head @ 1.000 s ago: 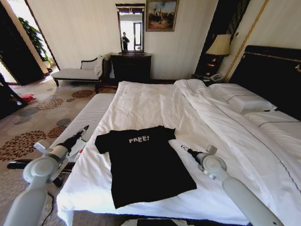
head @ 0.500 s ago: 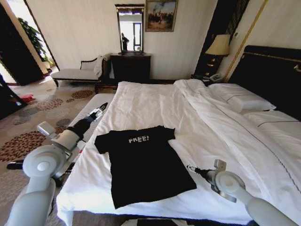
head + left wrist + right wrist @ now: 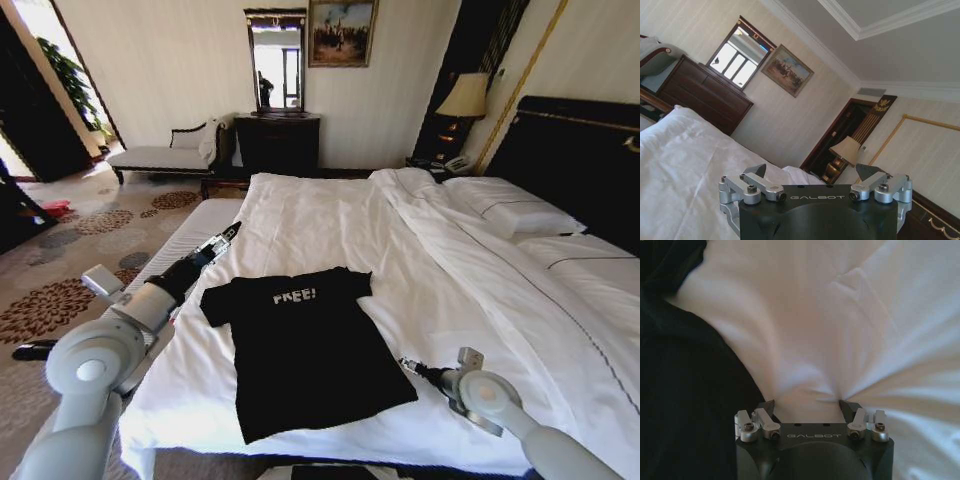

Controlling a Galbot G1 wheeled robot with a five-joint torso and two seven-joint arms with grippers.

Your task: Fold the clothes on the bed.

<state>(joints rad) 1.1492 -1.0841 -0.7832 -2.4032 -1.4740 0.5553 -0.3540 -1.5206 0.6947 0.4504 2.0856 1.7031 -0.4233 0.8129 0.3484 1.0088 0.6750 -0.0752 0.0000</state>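
The black T-shirt (image 3: 305,345) is lying spread flat, front up, near the foot of the bed (image 3: 480,270), so both arms are flanking it. The right gripper (image 3: 408,365) is sitting low on the sheet just beside the shirt's hem corner, fingers spread, likely lining up a pinch. The left gripper (image 3: 230,235) is reaching out raised beyond the left sleeve, fingers spread and empty.
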